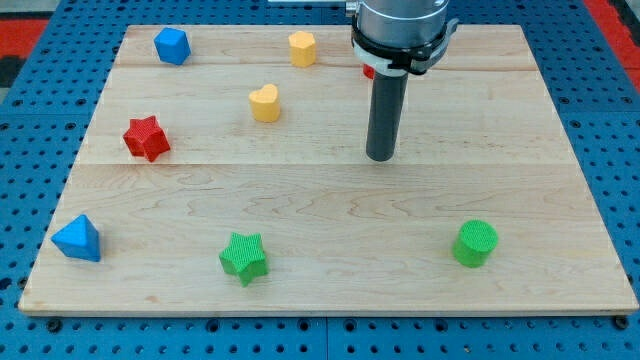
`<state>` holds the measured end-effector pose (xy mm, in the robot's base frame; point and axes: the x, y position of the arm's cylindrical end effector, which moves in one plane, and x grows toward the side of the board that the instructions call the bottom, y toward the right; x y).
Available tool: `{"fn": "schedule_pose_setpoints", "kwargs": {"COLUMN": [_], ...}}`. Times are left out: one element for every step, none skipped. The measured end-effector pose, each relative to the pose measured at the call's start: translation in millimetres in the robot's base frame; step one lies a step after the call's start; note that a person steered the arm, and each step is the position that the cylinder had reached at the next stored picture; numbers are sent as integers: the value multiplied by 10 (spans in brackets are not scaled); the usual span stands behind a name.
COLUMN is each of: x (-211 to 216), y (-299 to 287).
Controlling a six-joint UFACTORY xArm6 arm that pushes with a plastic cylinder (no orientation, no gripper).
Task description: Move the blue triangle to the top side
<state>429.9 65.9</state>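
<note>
The blue triangle (78,239) lies near the board's bottom-left corner. My tip (380,157) rests on the board right of centre, far to the right of and above the blue triangle. It touches no block. The nearest block is the small red piece behind the arm, straight up from the tip.
A blue hexagon-like block (172,45) and a yellow block (302,48) sit near the top edge. A red star (147,138) is at the left. A green star (244,257) and a green cylinder (475,243) sit near the bottom. A small red piece (368,71) shows behind the arm.
</note>
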Motion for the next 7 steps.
{"fn": "schedule_pose_setpoints", "kwargs": {"x": [0,0,3,25,25,25,25], "y": [36,73,98,163,223,229,229]}}
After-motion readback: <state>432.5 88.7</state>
